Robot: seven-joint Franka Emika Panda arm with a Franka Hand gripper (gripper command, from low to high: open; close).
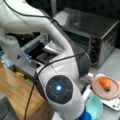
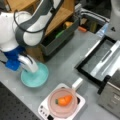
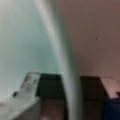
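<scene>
A teal bowl (image 2: pixel 37 77) (image 1: pixel 96 107) is held just above the grey table near a front view's left. My gripper (image 2: pixel 30 65) reaches down onto its near rim under the white arm. In the wrist view the bowl's rim (image 3: pixel 58 50) runs up between my fingers (image 3: pixel 28 81), and my gripper (image 3: pixel 68 81) is closed on it. To the right, an orange carrot (image 2: pixel 64 100) (image 1: pixel 105 83) lies on a pink plate (image 2: pixel 56 108) (image 1: pixel 100 91) that rests on a white scale (image 2: pixel 43 110).
A silver toaster oven (image 1: pixel 92 30) (image 2: pixel 112 96) stands at the back with its door (image 2: pixel 100 60) folded down onto the table. A dark bin (image 2: pixel 57 40) with small items and a wooden shelf (image 2: pixel 57 15) lie beside the arm.
</scene>
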